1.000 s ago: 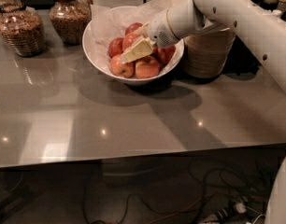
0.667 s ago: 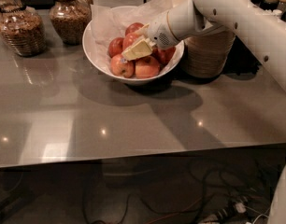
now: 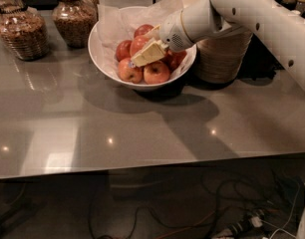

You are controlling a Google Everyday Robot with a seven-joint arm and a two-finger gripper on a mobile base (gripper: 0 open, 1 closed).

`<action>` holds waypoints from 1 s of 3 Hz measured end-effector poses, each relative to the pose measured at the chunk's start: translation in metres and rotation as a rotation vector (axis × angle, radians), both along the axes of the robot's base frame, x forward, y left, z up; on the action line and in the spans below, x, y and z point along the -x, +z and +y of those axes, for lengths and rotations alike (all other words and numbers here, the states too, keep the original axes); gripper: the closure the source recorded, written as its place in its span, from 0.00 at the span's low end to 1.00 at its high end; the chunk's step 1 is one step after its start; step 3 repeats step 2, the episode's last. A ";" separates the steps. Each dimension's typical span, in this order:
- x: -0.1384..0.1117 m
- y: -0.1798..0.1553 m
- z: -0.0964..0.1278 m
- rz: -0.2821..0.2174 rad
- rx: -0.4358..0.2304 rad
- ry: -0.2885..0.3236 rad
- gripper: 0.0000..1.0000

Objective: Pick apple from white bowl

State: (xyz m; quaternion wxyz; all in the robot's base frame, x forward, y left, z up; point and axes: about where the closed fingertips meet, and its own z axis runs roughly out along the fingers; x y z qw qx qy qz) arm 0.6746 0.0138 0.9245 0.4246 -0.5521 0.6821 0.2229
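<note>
Gripper: you have it down inside the white bowl, its pale tip lying on the apples near the middle of the heap.
Claw state: it is closing, but you cannot tell whether it has hold of any fruit.
Apples: all of them sit in the paper-lined bowl; none is lifted clear.
Arm: it reaches in from your right, above the stacked beige bowls.
Bowl: it stands on the grey table, with two glass jars to its left.

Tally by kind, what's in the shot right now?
Apples showing in the white bowl: 6
White bowl: 1
Glass jars up front: 2
Beige bowl stack: 1
Gripper, down among the apples: 1
Total: 11
</note>
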 end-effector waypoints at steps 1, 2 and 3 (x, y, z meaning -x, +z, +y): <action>0.004 0.022 0.001 -0.046 -0.018 0.034 1.00; 0.014 0.045 -0.006 -0.074 -0.063 0.085 1.00; 0.014 0.045 -0.006 -0.074 -0.063 0.085 1.00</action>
